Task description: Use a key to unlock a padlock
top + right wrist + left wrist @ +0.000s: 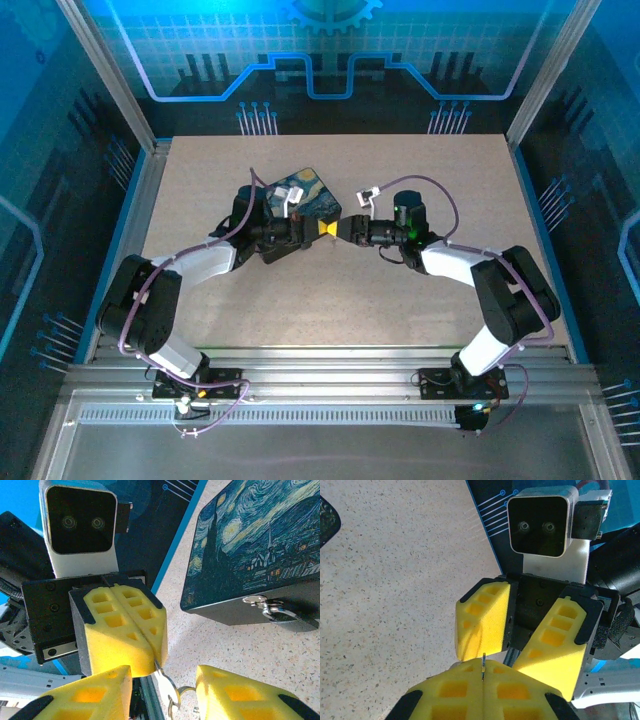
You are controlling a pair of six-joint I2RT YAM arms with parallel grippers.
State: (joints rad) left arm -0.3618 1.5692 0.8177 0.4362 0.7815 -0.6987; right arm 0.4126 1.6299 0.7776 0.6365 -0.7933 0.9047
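Two grippers are meeting tip to tip at mid-table, and we are seeing the left gripper (149, 655) pressing its yellow pads (125, 630) fully together on the key (161, 676), whose thin metal is poking out from the seam with a small ring (176, 697) dangling below it. Our right gripper (162, 676) is standing partly open and gripping nothing, its fingers (240, 697) flanking the key at 9 and 3 o'clock. The padlock (282, 616) is hanging on the hasp (252, 600) at the front of the starry-night tin (250, 545), at 3 o'clock in the right wrist view; from overhead the tin is lying at 11 o'clock of the grippers, on the speckled table (420, 300)
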